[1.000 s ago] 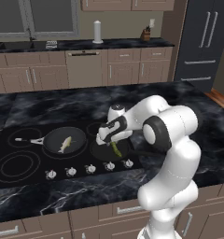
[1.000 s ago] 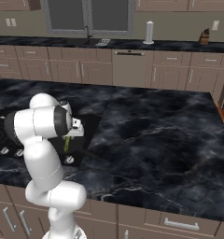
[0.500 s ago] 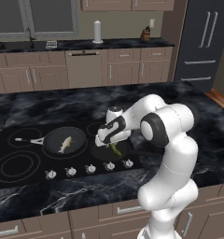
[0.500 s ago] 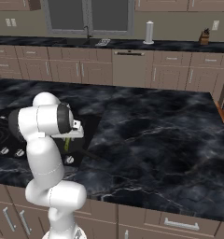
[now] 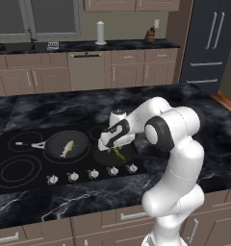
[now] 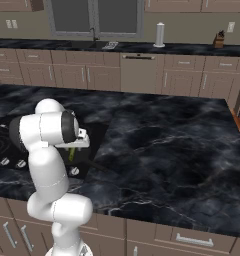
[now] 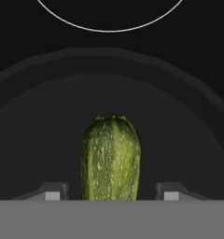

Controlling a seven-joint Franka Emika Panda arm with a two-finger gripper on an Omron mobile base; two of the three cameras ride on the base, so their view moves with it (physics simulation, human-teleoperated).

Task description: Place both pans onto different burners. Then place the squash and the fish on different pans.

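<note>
Where the white arm bends down over the glossy black cooktop point(image 5: 21, 185), its gripper point(image 5: 112, 150) hangs above the right-hand pan point(image 5: 129, 154), which sits on a burner near the cooktop's right edge. Seen from the hand, the fingertips point(image 7: 52, 193) stand spread, each with a clear gap to the squash point(image 7: 111, 158) between them, so the squash is not pinched. The squash lies inside the dark basin of this pan point(image 7: 48, 121), its rounded green end pointing toward the far rim. From the left base camera the squash point(image 5: 118, 153) shows as a green sliver just below the hand; from the right base camera a short green length point(image 6: 72, 153) shows beneath the hand point(image 6: 78, 144).

The left-hand pan point(image 5: 57, 149) rests on another burner toward the middle of the cooktop, its thin handle point(image 5: 30, 144) pointing toward the left edge. The fish point(image 5: 67, 148) lies inside this pan, pale and slanted. An uncovered large burner ring point(image 5: 16, 171) lies near the front left corner of the cooktop. Beyond the right-hand pan's rim, part of a thin ring point(image 7: 109, 27) is visible. A row of small silver knobs point(image 5: 93, 173) runs along the front edge.
</note>
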